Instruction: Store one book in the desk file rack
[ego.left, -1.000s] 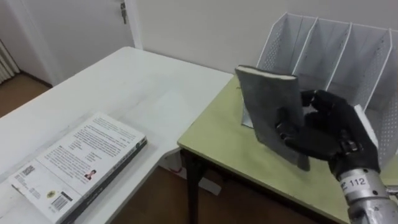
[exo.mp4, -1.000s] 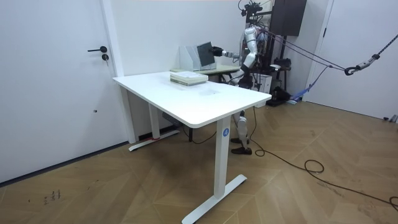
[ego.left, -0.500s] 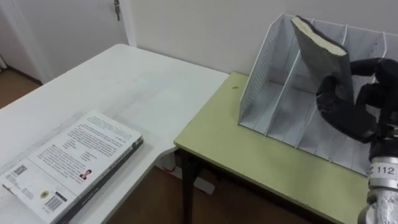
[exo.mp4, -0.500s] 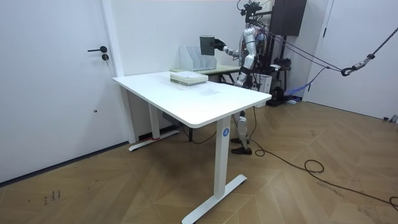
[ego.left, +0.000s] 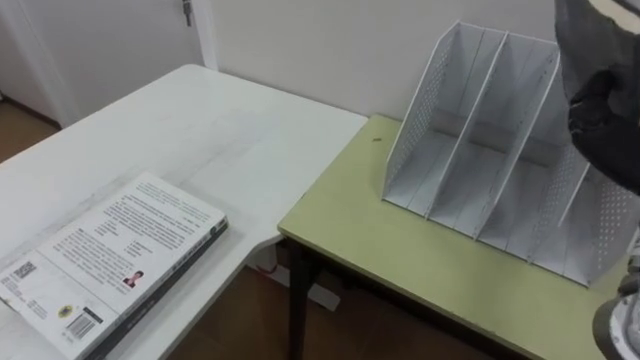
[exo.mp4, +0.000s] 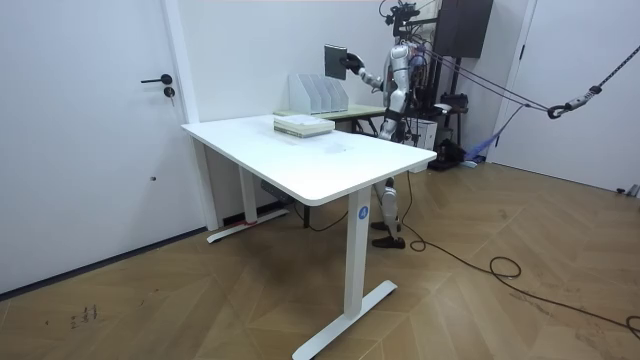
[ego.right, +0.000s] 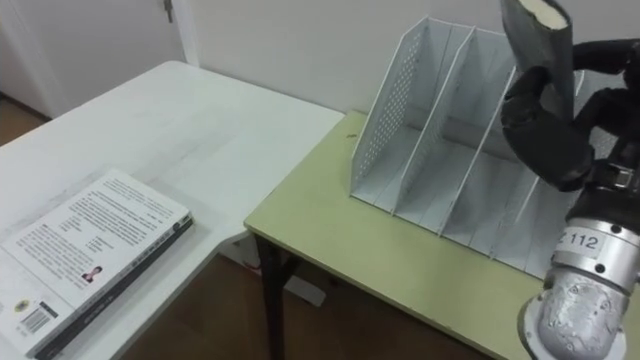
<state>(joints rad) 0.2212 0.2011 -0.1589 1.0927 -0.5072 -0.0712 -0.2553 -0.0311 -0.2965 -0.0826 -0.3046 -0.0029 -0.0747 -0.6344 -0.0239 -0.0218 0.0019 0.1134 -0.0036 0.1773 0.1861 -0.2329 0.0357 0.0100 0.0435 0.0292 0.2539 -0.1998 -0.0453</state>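
I watch from the head cameras as the robot stands at a low green-topped table (ego.right: 400, 265), which butts against the corner of a broad white desk (ego.right: 180, 130) in a white-walled room with a herringbone wood floor (exo.mp4: 500, 310). A white door with a dark lever handle (exo.mp4: 100, 130) is set in the wall on the room view's left.

On the green top, against the wall, stands a white perforated-metal file rack (ego.right: 385, 120), its slanted dividers forming upright slots that open toward the robot. The black right hand (ego.right: 560, 125) has its fingers curled tight round the lower part of a grey-covered book (ego.right: 535, 35) and holds it upright in the air above the rack's right-hand slots, clear of the dividers. In the room view the book (exo.mp4: 335, 58) shows well above the rack (exo.mp4: 318, 95).

A white paperback with printed text on its cover (ego.right: 90, 250) lies flat near the white desk's front edge, well apart from the rack.

The upper edge of both eye views cuts off the top of the held book, and the hand and wrist hide the rack's right end. The lower left corner of the frame crops the paperback, and I cannot tell whether a second volume lies beneath it.
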